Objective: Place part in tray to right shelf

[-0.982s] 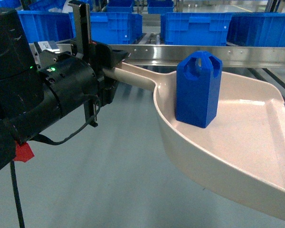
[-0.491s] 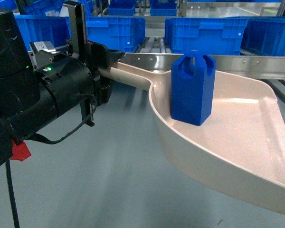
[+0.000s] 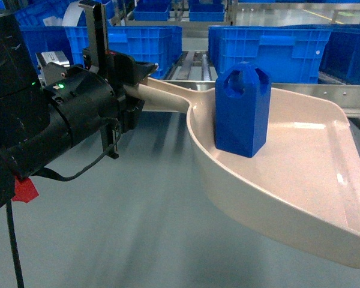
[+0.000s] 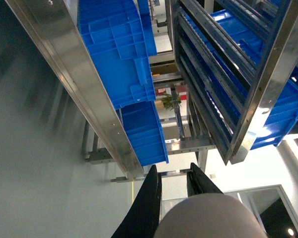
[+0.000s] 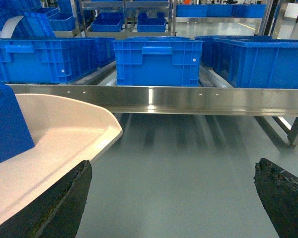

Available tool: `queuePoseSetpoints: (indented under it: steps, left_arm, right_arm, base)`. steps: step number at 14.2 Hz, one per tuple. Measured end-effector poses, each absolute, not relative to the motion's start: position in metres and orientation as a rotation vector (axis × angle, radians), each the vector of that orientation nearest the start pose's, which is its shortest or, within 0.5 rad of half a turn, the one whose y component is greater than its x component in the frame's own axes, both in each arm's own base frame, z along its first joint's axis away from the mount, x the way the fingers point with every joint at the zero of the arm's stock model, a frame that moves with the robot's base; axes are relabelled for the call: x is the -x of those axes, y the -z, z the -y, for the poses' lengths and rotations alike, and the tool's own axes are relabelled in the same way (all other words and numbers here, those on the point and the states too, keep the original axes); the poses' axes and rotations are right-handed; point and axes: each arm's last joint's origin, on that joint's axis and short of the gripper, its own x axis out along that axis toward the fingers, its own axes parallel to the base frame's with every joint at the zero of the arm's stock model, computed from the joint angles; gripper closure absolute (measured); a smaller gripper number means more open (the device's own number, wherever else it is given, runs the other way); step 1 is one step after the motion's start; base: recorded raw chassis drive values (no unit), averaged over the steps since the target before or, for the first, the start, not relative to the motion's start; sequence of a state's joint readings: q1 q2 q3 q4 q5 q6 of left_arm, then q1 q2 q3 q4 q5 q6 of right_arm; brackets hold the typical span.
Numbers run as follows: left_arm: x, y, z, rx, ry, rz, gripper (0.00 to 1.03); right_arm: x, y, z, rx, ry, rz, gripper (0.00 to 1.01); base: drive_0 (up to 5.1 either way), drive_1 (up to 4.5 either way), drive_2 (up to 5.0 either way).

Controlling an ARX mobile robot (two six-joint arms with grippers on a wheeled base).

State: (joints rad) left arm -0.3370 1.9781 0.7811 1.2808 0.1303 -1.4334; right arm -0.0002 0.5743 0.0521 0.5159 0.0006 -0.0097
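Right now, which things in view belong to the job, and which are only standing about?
Belong to the job:
- part
- tray
- right shelf
- left gripper, shut on the tray handle

Only standing about:
- blue crates
- grey floor

1 blue block. 1 beige scoop. 1 steel rack with 3 blue crates in its front row, right wrist view; more behind, count unclear. 2 grippers: left, right.

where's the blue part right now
The part stands upright in the tray near the handle end, centre-right in the head view, held out by the left gripper before the right shelf.
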Motion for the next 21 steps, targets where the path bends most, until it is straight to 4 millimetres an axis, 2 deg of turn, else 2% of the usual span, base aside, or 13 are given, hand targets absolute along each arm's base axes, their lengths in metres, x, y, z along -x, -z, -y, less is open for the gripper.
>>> queuePoseSetpoints:
  steps: [5,8,21]
  left_arm:
    - [-0.3433,-0.1472,0.1273,1.412,0.448,-0.279,0.90]
    - [-0.3453,-0.1478,0.1221,1.414,0.432,-0.255,0.90]
    - [-0.3442,-0.1478,0.1249,1.413,0.445,-0.267,0.90]
  right_arm:
    - [-0.1373,-0.1761,0.0000,0.009,0.001,-0.006,0.03]
    - [-0.1373,-0.1763,0.0001,0.009,0.000,-0.005,0.03]
    - [-0.1373,-0.1762,0.0000,0.009,0.000,-0.005,0.03]
  base:
    - [-1.7,4.74,-2.9]
    - [-0.1,3.88,-4.1]
    - [0.1,3.99,-3.9]
